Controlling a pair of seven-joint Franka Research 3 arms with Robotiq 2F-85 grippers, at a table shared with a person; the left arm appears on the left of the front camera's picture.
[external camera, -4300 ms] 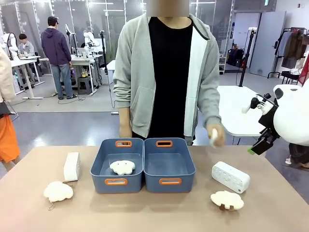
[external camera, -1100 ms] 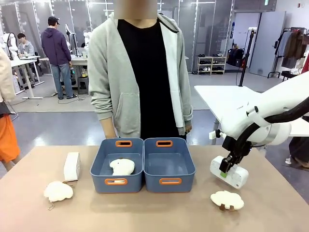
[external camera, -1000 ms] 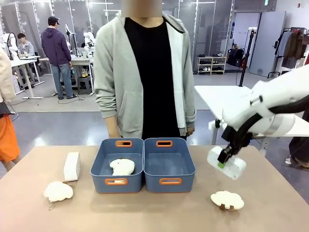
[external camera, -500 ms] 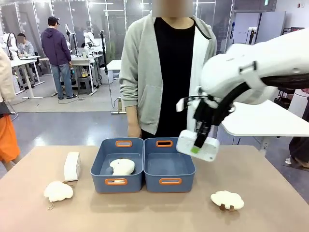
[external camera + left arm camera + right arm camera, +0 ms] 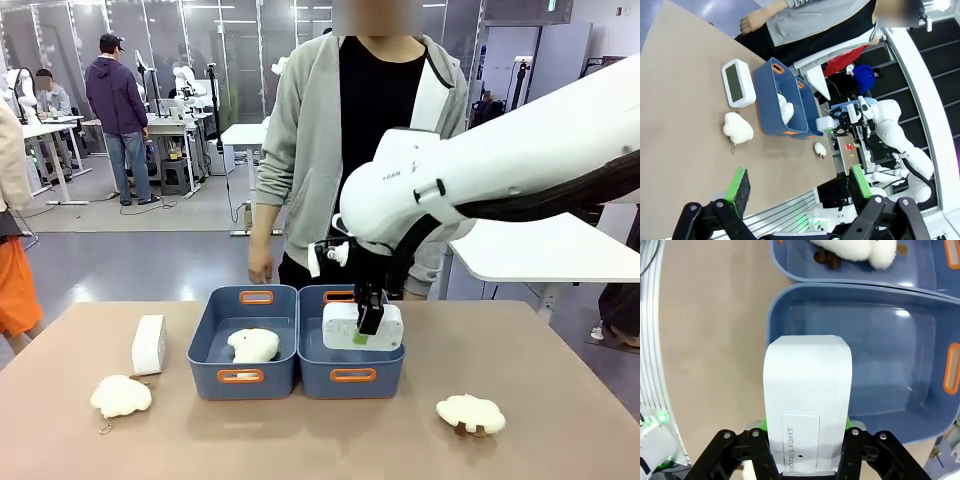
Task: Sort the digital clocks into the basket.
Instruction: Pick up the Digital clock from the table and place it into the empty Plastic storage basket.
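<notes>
Item one: we are logging a digital clock (image 5: 362, 327) clamped in the right end effector (image 5: 369, 322), hanging over the right-hand basket (image 5: 388, 376) — its lower edge is sitting about level with the rim. Item two: the second digital clock (image 5: 149, 344) is standing on the bench (image 5: 300, 435), near the other basket (image 5: 205, 375), which is holding a plush cloud (image 5: 253, 345). The left end effector (image 5: 799, 184) is hovering, fingers apart.

clock (image 5: 807, 390): lower end hidden in my right gripper (image 5: 806, 432) | basket (image 5: 812, 112): mostly behind neighbouring bin (image 5: 766, 100) | far plush (image 5: 819, 149): too small for detail
</notes>
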